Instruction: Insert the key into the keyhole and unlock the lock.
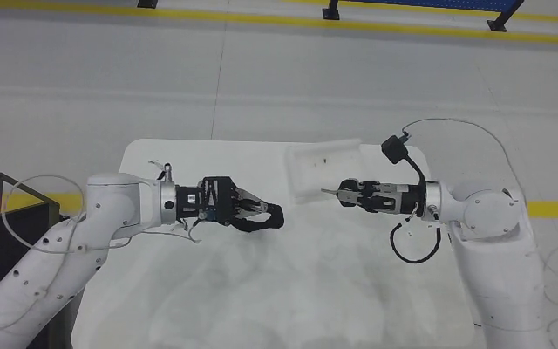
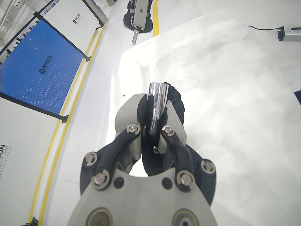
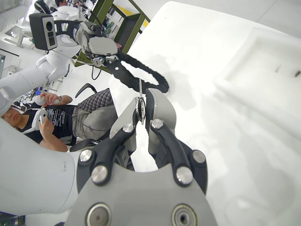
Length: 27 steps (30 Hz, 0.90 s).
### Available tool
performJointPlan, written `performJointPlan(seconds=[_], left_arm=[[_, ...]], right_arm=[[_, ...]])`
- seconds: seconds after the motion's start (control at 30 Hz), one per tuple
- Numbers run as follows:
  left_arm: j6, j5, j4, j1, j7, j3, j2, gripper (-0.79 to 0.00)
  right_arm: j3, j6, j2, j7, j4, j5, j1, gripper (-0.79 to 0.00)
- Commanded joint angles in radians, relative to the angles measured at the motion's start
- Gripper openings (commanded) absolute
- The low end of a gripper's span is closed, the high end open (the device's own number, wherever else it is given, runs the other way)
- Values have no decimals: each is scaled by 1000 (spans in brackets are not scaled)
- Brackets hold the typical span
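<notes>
**A:** What's on the left?

**B:** The left gripper (image 1: 237, 209) is over the table (image 1: 261, 297). Its fingers are pressed together on the shiny barrel of the lock (image 2: 157, 102). The lock's black cable loop sticks out toward the middle.

**A:** And the keyhole?

**B:** The keyhole (image 3: 97, 61) is in the barrel's end. It faces the other arm and has nothing in it.

**A:** Then the key?

**B:** It's farther right, across an open gap. The right gripper (image 1: 350, 193) is pinching the key (image 3: 141, 104) by its head, with the blade pointing out toward the lock. Key and lock are well apart. A white tray (image 1: 305, 179) sits on the table just beyond them.

**A:** So how far along is it?

**B:** Early to middle, I'd say. Both pieces are in hand and roughly facing each other. The blade doesn't look lined up with the keyhole yet. What's left is to line it up, push the key in, turn it and free the loop.
</notes>
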Motion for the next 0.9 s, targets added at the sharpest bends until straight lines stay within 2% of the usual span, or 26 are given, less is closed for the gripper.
performJointPlan(seconds=[0.0,0.2,0.87], left_arm=[[-8,8,7,-29,-4,13,-13,-785],[-5,-9,59,-78,55,62,-55,-785],[4,-9,57,-70,49,63,-55,-785]], right_arm=[[20,17,6,22,-28,20,-4,-785],[59,52,22,54,-96,68,-25,-785],[52,59,23,44,-106,70,-37,-785]])
